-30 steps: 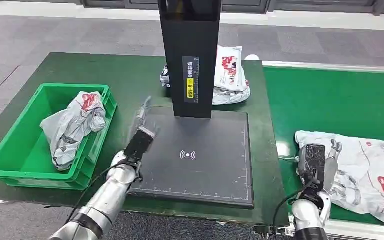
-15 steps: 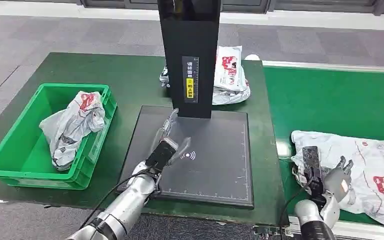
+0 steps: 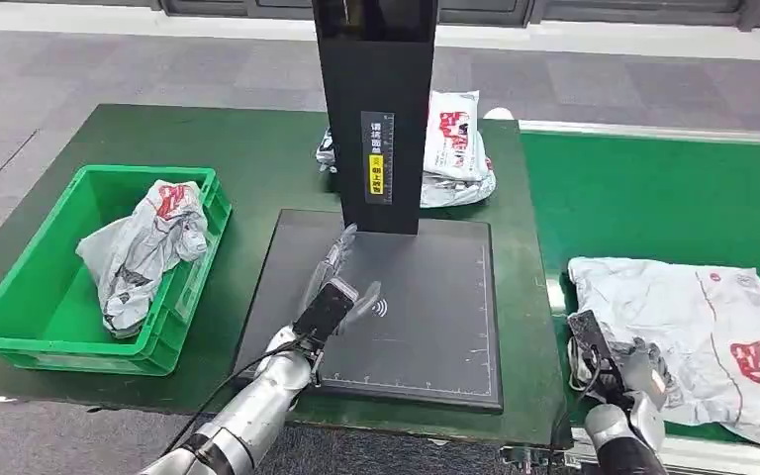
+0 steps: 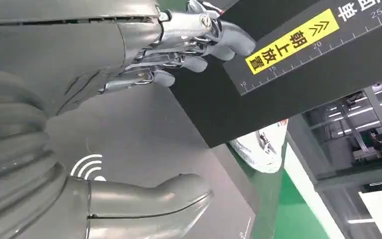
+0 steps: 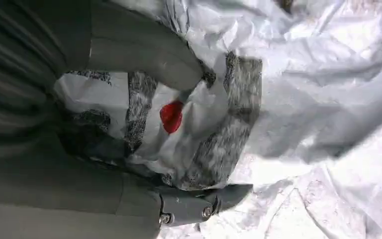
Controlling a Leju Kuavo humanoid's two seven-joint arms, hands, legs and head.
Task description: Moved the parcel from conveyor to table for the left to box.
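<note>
Parcel [image 3: 698, 332] flat on conveyor [image 3: 653, 198], right hand [image 3: 625, 368] at its near-left edge, grip unclear. Left hand [image 3: 341, 287] above black pad [image 3: 426, 327], fingers spread. Green bin [image 3: 30, 307] holds bag [image 3: 139, 252]. Bags [image 3: 455, 148] behind black post [image 3: 376, 109].

Even, bright overhead light fell on the scanner pad [image 3: 396, 307] — a soft sheen lay on its dark surface, with hardly any shadow beside it. The head view was sharp. In the right wrist view the parcel [image 5: 298, 99] looked blurred and washed pale — grey shadow pooled in its folds.
</note>
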